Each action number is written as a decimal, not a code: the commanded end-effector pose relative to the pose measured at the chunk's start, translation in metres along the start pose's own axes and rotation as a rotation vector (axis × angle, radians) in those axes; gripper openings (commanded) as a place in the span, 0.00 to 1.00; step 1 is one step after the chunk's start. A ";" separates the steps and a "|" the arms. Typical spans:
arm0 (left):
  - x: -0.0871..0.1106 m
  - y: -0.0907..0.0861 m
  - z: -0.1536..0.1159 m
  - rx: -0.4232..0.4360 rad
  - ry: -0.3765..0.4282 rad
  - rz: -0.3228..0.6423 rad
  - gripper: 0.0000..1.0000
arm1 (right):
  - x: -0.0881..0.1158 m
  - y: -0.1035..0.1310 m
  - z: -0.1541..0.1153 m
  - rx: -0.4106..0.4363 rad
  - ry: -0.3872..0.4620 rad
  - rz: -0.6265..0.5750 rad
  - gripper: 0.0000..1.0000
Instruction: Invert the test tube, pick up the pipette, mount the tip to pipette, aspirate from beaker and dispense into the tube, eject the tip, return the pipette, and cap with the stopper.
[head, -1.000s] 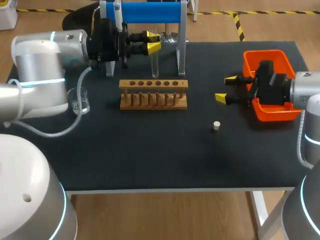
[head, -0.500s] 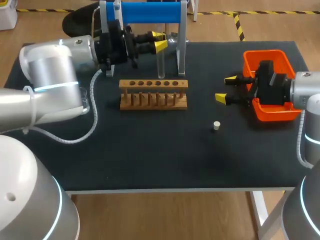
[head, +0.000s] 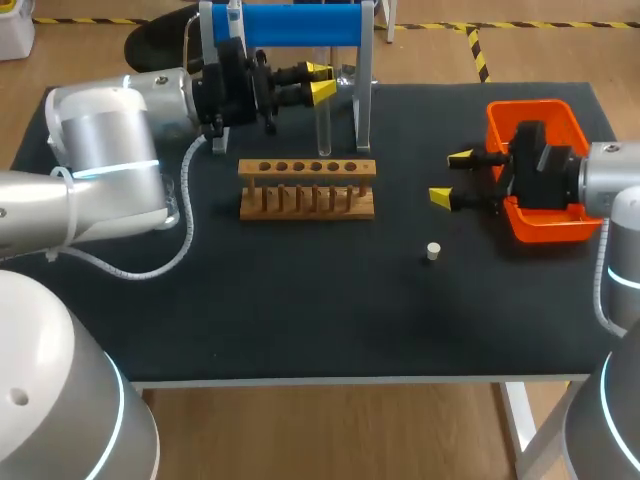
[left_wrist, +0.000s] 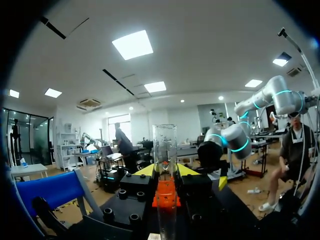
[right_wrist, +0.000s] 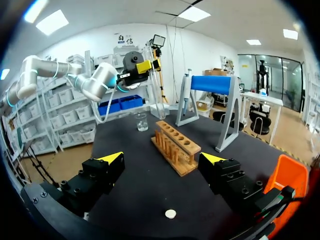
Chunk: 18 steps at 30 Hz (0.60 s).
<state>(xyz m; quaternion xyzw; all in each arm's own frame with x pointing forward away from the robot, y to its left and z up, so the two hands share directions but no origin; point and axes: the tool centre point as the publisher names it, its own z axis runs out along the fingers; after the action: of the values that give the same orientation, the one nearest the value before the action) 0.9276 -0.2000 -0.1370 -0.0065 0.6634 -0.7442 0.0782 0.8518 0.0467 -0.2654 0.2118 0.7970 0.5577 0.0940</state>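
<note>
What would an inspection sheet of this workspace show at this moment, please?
Surface: black table, no spills seen.
Job's things: test tube upright behind the wooden rack; pipette hanging on the blue stand; beaker standing by the left arm; stopper lying loose on the table; orange bin at the right arm's wrist.
Clutter: nothing seen.
Grippers: left gripper shut on the test tube; right gripper open and empty, beside the orange bin.
Cables: hose looping from the left arm above the table.
Surroundings: people in the room.
</note>
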 end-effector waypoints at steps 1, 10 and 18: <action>-0.001 0.000 0.000 -0.002 0.004 -0.002 0.00 | -0.002 0.000 0.031 0.016 -0.035 -0.052 1.00; -0.001 0.000 0.000 -0.002 0.004 -0.002 0.00 | -0.004 -0.002 0.085 0.082 -0.051 -0.123 1.00; -0.001 0.000 0.000 -0.002 0.004 -0.002 0.00 | -0.011 -0.005 0.126 0.141 -0.094 -0.139 1.00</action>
<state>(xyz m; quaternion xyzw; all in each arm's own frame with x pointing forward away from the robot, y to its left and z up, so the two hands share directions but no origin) 0.9275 -0.2000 -0.1370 -0.0062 0.6634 -0.7442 0.0780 0.8896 0.1108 -0.2992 0.1723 0.8367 0.4957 0.1565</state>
